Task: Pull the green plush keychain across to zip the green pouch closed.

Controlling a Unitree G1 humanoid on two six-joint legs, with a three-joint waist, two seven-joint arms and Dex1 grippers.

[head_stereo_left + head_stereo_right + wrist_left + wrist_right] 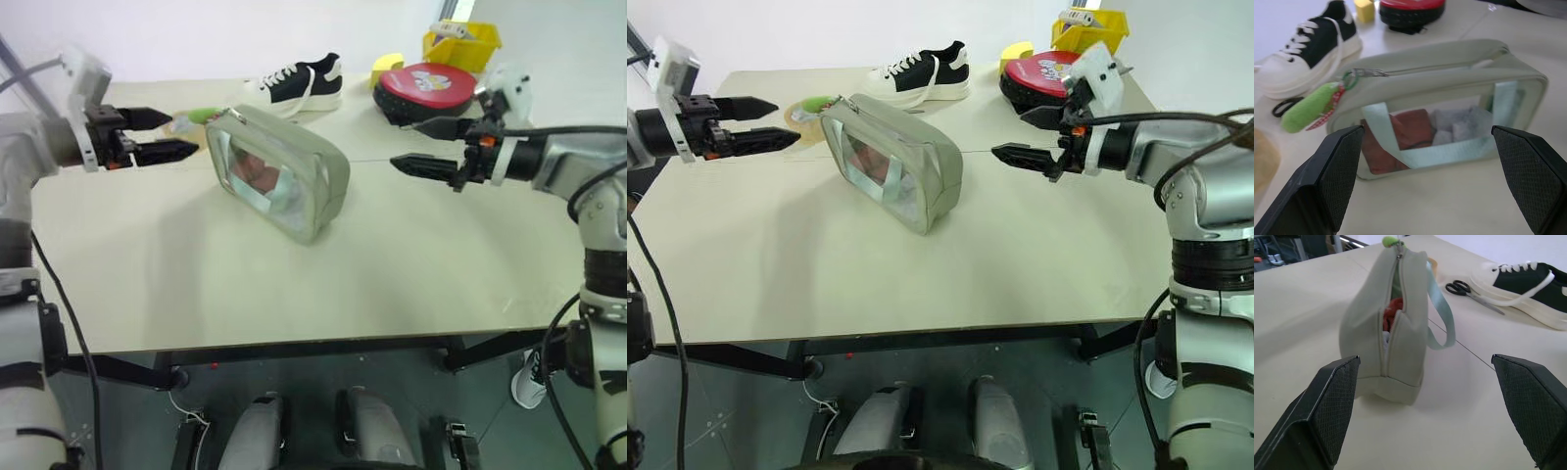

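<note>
The green pouch (pixel 279 171) stands upright at the middle of the table, with its clear window facing me. Its top zipper (pixel 1386 328) gapes open, and red contents show through the gap. The green plush keychain (pixel 1308 108) hangs from the zipper pull at the pouch's left end. My left gripper (pixel 184 134) hovers open just left of that end, close to the keychain (pixel 203 115) and holding nothing. My right gripper (pixel 405 144) hovers open a short way off the pouch's right end, also empty.
A black-and-white sneaker (pixel 299 83) lies behind the pouch, with scissors (pixel 1469 291) beside it. A red round pad (pixel 428 88), a yellow block (pixel 387 67) and a yellow bin (pixel 462 41) sit at the back right. A tape roll (pixel 808 108) lies back left.
</note>
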